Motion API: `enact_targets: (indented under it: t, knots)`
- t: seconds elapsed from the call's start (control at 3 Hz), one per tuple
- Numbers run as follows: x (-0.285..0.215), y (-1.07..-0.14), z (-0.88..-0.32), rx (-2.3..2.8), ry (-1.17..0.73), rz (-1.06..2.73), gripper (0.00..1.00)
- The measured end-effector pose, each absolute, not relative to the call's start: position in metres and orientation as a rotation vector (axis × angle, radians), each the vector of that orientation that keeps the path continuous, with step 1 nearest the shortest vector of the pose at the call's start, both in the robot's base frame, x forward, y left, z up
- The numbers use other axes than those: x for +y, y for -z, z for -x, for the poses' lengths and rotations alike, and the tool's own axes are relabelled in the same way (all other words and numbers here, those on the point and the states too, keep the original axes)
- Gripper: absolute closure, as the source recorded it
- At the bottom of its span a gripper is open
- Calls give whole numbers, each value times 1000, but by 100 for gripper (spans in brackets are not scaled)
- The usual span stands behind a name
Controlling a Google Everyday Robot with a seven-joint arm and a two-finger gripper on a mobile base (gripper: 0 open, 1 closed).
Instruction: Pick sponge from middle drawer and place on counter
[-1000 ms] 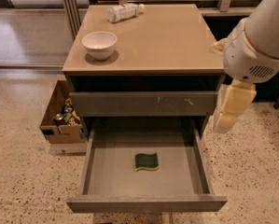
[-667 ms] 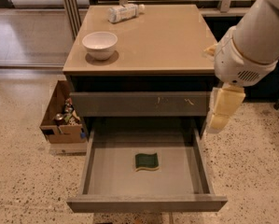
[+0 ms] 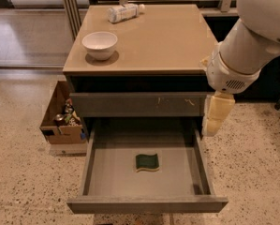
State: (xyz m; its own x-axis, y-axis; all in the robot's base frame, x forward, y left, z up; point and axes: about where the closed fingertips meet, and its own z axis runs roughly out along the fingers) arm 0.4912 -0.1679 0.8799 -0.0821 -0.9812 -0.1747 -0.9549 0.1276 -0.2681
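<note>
Hand (image 3: 210,128) just beside 1 open middle drawer (image 3: 146,204), grip open and empty; 1 sponge (image 3: 147,162) inside.

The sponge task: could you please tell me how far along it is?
Done: the middle drawer stands open. In hand: nothing yet; the gripper hangs outside the drawer wall on the picture's right, apart from the sponge lying green face up on the drawer floor. Left: reaching in, grasping, lifting and placing it on the counter.
</note>
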Motion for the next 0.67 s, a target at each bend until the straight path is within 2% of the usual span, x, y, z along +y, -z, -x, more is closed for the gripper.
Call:
enact_targets:
  t: [0.67]
  knots:
    - [-204, -851, -499, 2214, 198, 1863, 0]
